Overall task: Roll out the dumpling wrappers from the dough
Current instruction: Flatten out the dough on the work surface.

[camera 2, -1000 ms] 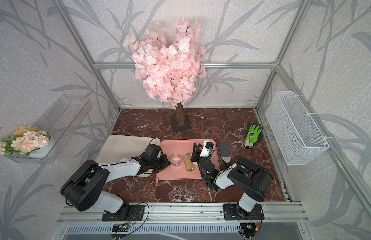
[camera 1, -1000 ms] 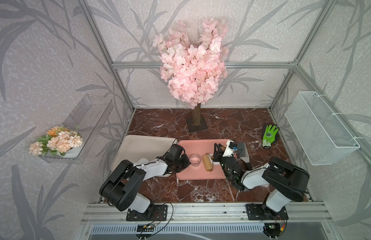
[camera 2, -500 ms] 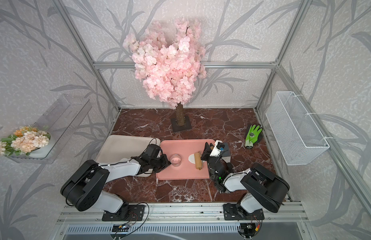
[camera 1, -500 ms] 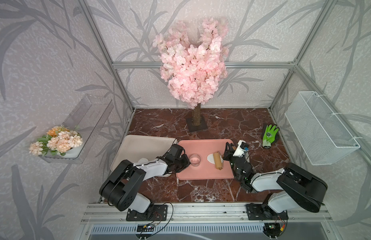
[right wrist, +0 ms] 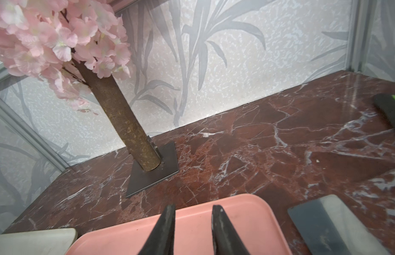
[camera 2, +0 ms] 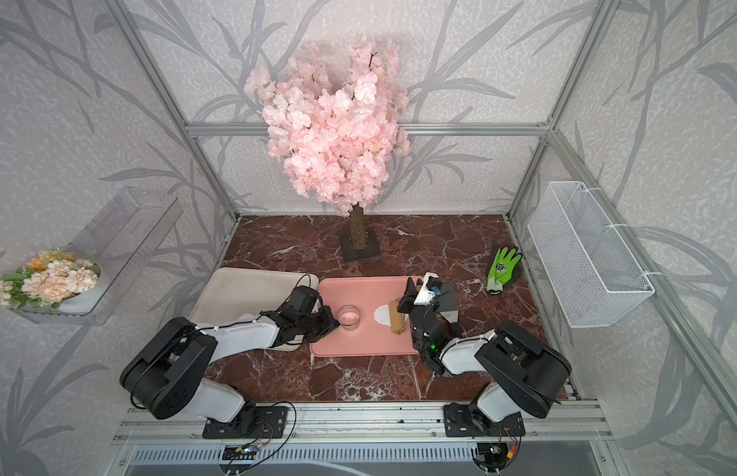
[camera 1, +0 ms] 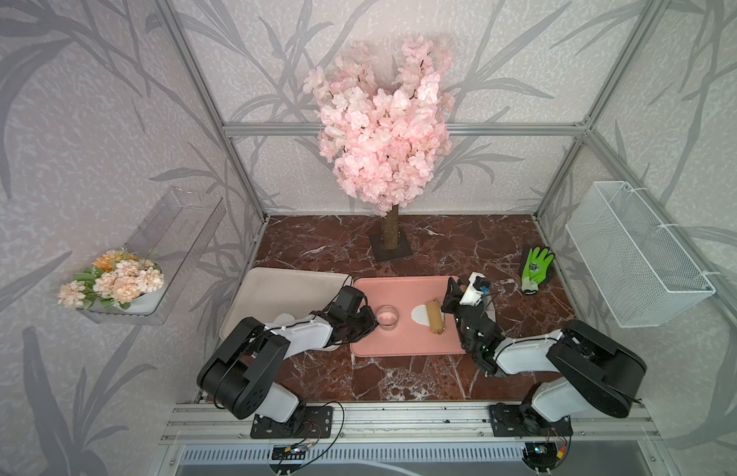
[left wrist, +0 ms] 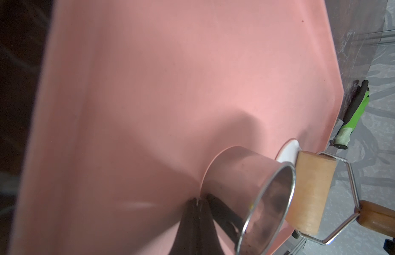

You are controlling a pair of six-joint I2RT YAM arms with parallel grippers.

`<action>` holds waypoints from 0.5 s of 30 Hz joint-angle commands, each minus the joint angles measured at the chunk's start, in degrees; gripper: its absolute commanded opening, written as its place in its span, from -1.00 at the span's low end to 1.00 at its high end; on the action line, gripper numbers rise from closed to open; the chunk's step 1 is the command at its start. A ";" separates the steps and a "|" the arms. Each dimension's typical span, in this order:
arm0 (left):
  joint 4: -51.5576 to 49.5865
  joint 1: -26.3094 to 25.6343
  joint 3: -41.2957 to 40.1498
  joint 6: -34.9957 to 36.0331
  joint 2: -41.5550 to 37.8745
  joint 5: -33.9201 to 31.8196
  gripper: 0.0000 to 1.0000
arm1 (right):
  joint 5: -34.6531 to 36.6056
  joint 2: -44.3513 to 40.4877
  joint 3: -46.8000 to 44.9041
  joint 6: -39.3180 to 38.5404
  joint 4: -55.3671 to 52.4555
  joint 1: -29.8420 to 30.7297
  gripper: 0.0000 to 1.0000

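Dough [camera 1: 418, 315]: flat white sheet on pink tray [camera 1: 399, 296], right half, partly under rolling pin [camera 1: 433, 316]. Left wrist view shows me more than top views: ring cutter [left wrist: 236, 167] is shiny metal, left gripper [left wrist: 197, 202] pinched together at its foot. Right wrist view: right gripper [right wrist: 193, 208] fingers apart over tray, nothing between tips; whether it grips pin handle I cannot tell. Red marble table [camera 1: 399, 371], leaf-print walls, blossom tree [camera 1: 383, 123] at back. Scraper [right wrist: 320, 225] just off tray's right edge, glove [camera 1: 533, 270] beyond. Open marble between tray and tree.
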 commanded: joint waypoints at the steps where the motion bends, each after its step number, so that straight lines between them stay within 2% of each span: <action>1: -11.93 0.45 -3.93 0.63 3.19 -4.21 -1.00 | -0.85 7.11 -0.87 -1.01 -12.22 3.47 -1.00; 5: -11.99 0.45 -4.07 0.81 3.07 -4.09 -1.00 | 0.24 10.66 -0.45 0.47 -10.82 5.46 -1.00; 9: -12.12 0.62 -4.24 0.97 2.96 -4.20 -1.00 | 2.19 9.66 -1.73 -0.08 -11.07 4.78 -1.00; 15: -11.86 0.78 -4.26 0.99 2.98 -4.07 -1.00 | 2.73 0.49 -5.44 -0.72 -15.44 -1.19 -1.00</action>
